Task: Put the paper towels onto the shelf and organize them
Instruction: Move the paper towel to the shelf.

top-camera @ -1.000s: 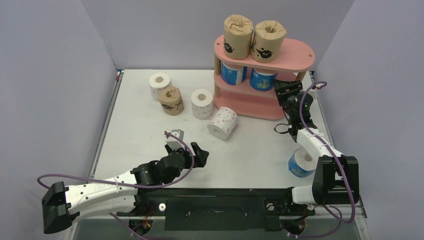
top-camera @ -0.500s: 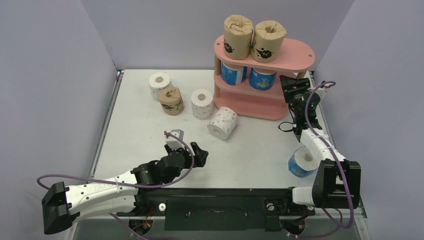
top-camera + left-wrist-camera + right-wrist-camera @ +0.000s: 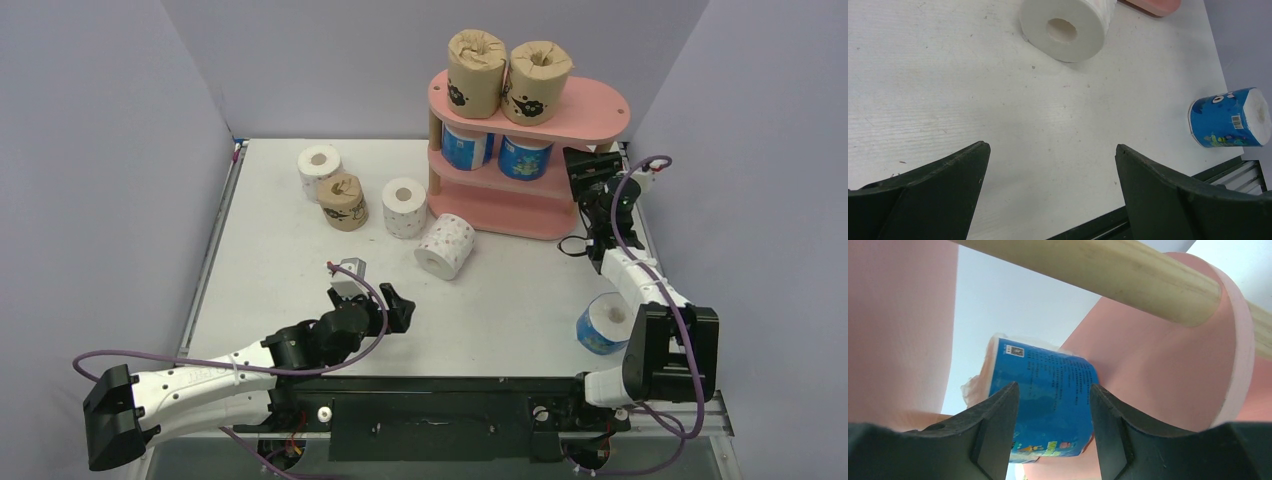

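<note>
The left gripper (image 3: 1050, 150) is hovering wide open over the near table (image 3: 280, 230). A loose blue roll (image 3: 605, 322) is lying at the near right edge. Farther off, the right gripper (image 3: 1054, 387) is hanging half open and empty at the shelf (image 3: 590, 105)'s right end, facing a shelved blue roll (image 3: 525, 158) on the middle tier.

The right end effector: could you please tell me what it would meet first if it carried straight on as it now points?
Most likely the blue roll on the shelf, centred just beyond the open right end effector; how far off it is remains unclear.
</note>
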### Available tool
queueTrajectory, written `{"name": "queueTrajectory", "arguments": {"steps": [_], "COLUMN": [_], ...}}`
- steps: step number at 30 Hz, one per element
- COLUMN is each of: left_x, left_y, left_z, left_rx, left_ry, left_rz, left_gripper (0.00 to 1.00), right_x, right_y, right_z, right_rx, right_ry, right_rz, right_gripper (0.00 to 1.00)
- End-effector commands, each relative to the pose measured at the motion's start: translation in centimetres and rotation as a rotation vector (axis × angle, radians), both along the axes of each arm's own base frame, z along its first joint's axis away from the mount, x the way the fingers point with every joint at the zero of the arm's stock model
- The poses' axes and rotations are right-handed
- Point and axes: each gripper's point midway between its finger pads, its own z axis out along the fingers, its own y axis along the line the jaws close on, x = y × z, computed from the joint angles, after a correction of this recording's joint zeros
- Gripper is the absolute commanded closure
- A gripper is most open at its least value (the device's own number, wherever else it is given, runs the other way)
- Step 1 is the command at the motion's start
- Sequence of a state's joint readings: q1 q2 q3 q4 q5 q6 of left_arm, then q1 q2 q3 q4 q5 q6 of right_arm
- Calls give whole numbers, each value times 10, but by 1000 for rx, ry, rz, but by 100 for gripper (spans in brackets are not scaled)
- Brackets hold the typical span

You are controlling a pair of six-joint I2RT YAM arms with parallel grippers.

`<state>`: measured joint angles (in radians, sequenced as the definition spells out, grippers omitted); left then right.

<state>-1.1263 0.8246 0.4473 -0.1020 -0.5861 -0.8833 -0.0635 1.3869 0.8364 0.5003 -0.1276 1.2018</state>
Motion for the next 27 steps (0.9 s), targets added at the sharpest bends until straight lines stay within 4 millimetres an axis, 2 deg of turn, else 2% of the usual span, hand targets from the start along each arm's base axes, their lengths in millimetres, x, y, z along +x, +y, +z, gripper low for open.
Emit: {"name": "queueTrajectory", "arguments": {"steps": [1,17,19,27], "left_x": [3,6,6,6], "left_y": [-4,-3,-3,0], "left_z": [9,6,6,5], "left_rx": [-35,-27,-28,-32], "left_ry": [-15,-8,-7,-4], "left_rz": [-2,3,4,8], "left_gripper": [3,3,3,3], "right_x": [11,29,30,32], "right_y": [6,26,40,51], "right_z": [25,16,15,11], "right_rx": [1,-21,-21,-23], "right_ry": [-70,-40,-39,-33], "right_rz": [18,61,87,103], "right_gripper": [50,50,50,50]}}
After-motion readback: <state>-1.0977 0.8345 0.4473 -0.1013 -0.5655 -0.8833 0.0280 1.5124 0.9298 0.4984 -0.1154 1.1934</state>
